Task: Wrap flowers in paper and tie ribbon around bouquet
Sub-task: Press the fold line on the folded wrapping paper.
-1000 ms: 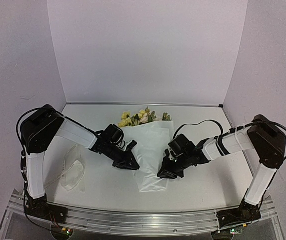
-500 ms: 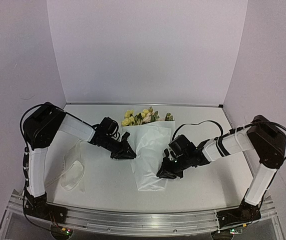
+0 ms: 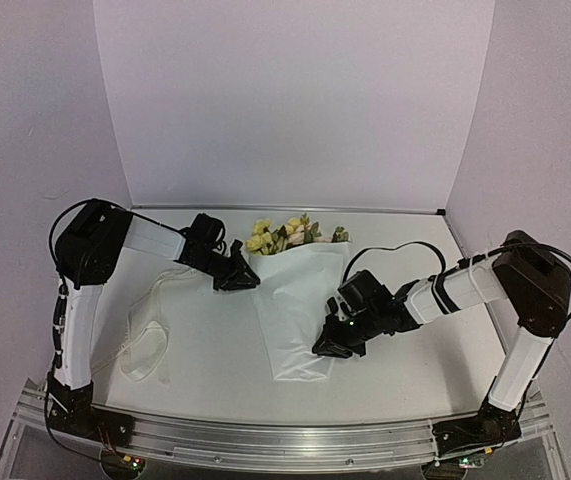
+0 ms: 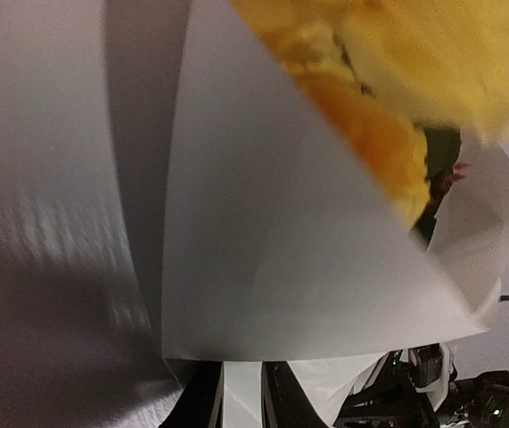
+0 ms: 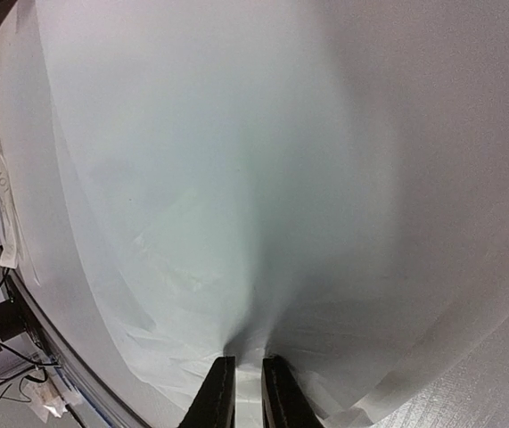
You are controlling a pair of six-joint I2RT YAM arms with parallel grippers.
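Top view: I look down from above and behind both arm bases, over the whole surface (image 3: pixel 205 370) | Left wrist: pressed close to the paper (image 4: pixel 281 267), facing the flowers (image 4: pixel 414 45) | Right wrist: skimming low along that paper | All three views share the sheet.

Enclosure is formed by three plain pale lilac wall panels: a flat back panel (image 3: pixel 295 100), a left side panel (image 3: pixel 25 120) and a right side panel (image 3: pixel 545 120), both side panels splayed outward toward the near edge. The matte white tabletop (image 3: pixel 215 380) is met by the back panel along a thin grey seam (image 3: pixel 285 209). A ribbed aluminium rail (image 3: pixel 285 440) is noted along the near table edge. Lighting is even and diffuse; only soft shadows are cast.
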